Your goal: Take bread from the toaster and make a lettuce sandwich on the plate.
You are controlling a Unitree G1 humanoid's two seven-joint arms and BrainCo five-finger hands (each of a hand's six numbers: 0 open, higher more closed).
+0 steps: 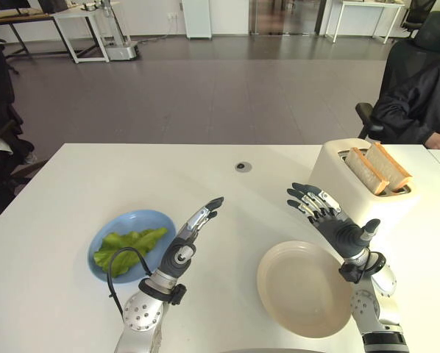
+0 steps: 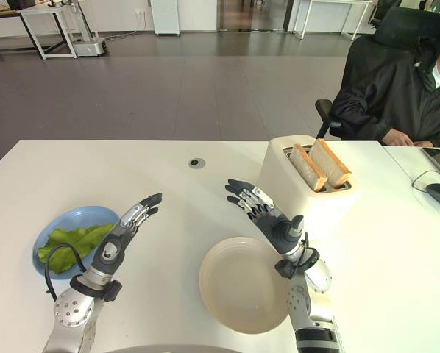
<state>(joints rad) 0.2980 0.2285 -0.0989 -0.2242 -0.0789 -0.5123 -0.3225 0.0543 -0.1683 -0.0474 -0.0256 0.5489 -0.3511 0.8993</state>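
Left hand (image 1: 193,232): fingers spread, empty, lettuce (image 1: 128,246) at nine o'clock.
Right hand (image 1: 324,215): fingers apart, empty, bread (image 1: 387,168) at two o'clock.

You had lettuce (image 1: 128,246) in the left dish (image 1: 145,218), plate (image 1: 301,290) right of it, toaster (image 1: 336,180) behind, bread (image 1: 378,168) slotted in.

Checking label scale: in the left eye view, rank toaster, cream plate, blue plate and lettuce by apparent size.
1-2. Unranked: toaster and cream plate look alike, and the plate sits nearer.
3. blue plate
4. lettuce
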